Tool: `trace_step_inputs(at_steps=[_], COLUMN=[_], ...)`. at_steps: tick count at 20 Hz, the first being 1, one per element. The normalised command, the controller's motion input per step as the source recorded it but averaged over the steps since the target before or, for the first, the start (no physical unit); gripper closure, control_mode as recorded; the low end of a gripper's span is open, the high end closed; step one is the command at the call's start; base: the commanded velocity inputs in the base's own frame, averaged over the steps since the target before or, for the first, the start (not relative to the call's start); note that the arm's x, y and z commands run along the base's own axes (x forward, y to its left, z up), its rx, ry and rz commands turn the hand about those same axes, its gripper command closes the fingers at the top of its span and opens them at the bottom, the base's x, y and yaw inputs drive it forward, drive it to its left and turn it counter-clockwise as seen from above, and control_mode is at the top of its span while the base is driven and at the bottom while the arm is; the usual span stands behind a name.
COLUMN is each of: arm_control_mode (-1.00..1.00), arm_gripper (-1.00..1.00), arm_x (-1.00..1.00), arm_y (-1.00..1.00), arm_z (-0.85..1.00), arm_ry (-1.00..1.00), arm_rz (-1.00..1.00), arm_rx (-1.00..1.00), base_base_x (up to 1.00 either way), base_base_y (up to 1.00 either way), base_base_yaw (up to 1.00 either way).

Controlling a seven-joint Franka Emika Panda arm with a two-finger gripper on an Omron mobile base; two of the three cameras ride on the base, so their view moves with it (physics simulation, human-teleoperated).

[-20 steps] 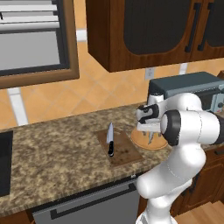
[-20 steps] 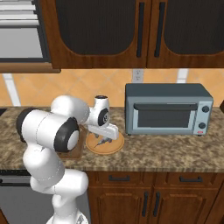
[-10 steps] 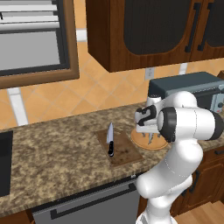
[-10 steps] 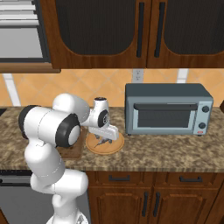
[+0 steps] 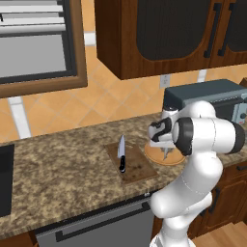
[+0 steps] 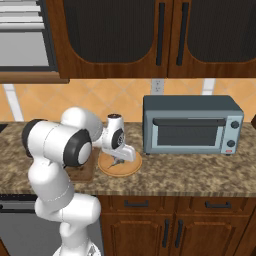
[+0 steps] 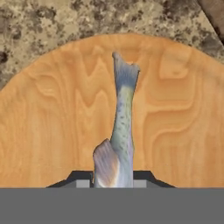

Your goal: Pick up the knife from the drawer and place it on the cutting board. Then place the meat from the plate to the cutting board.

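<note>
gripper (image 7: 113, 183) clamped on the meat (image 7: 119, 127), which lies flat on the plate (image 7: 52, 127) | its long axis runs straight away from the fingers | board (image 5: 131, 163) with knife (image 5: 121, 153) sits just left, so lift, then swing left

White arm folded forward and low, wrist pointing down, end effector (image 7: 113, 183) fingers closed on the meat

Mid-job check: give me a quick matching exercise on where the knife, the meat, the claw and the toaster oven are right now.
Things:
1. knife
2. meat
3. claw
4. toaster oven

Places or states:
A. on the counter, beside the plate
B. shut on the meat
C. lying on the cutting board
D. on the plate, between the claw's fingertips

Pairs: 1-C, 2-D, 3-B, 4-A
</note>
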Motion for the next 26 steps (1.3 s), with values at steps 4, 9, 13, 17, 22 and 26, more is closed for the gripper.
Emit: trace_step_inputs(at_steps=[4,9,13,17,22,26], arm_control_mode=[-1.00,-1.00,-1.00,-1.00,-1.00,-1.00], arm_gripper=[1.00,1.00,1.00,1.00,1.00,-1.00], arm_x=[-0.14,-0.55,-0.42,-0.21,-0.09,0.05], arm_y=[0.01,0.53,1.00,0.98,0.75,0.30], arm_z=[0.36,0.96,0.43,-0.08,-0.37,-0.39], arm_ry=[-0.09,-0.08,0.00,0.00,0.00,0.00], arm_rz=[0.00,0.14,0.23,0.16,0.18,0.12], arm_rx=[0.01,0.01,0.00,0.00,0.03,0.00], base_base_x=[0.00,0.00,0.00,0.00,0.00,0.00], base_base_y=[0.00,0.00,0.00,0.00,0.00,0.00], base_base_yaw=[0.00,0.00,0.00,0.00,0.00,0.00])
